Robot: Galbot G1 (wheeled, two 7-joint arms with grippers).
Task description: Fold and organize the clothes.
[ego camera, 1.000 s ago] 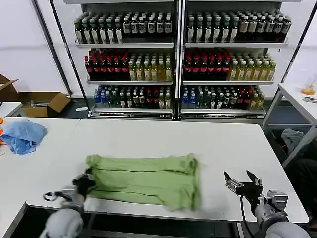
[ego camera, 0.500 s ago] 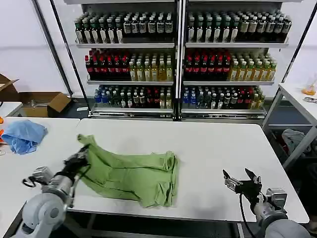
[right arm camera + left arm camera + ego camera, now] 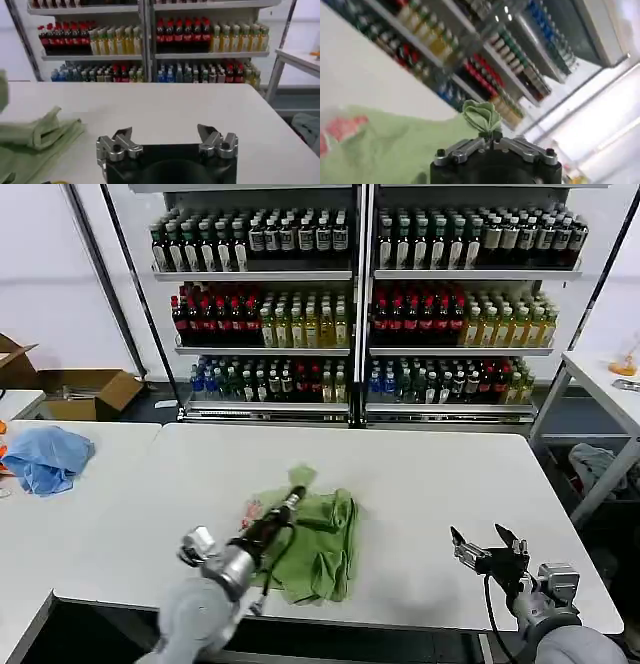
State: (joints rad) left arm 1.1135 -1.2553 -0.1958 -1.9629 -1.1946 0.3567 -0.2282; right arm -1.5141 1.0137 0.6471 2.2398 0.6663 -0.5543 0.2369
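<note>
Blue cloth (image 3: pixel 45 458) sits crumpled on the side table at far left, well apart from the work; not part of this.

Left pincer (image 3: pixel 296 496) is over the middle of the table (image 3: pixel 450 474), clenched on a bunched corner of the shirt (image 3: pixel 318 549). The left wrist view shows that pinched tuft of green fabric sticking up between the closed fingers, with the rest of the shirt (image 3: pixel 385 150) hanging below and behind it.

The shirt lies near the table's centre, toward the front edge, piled in a loose multi-layer heap rather than a flat rectangle. Soft matte cotton, light green, rounded folds, a small reddish patch (image 3: pixel 251 509) showing at its left side. The long axis of the heap runs roughly front to back.

Key relation: the held corner is at the far end of the heap, fabric trailing from the pincer toward the robot. My read is that the fold is mid-way; the corner needs laying down flat over the stack before letting go.

Right pincer (image 3: pixel 487 554) is released, fingers spread, parked low near the front right table edge, well apart from the shirt. From its own wrist camera the shirt (image 3: pixel 35 137) lies off to its side. Left arm is clearly nearer.
</note>
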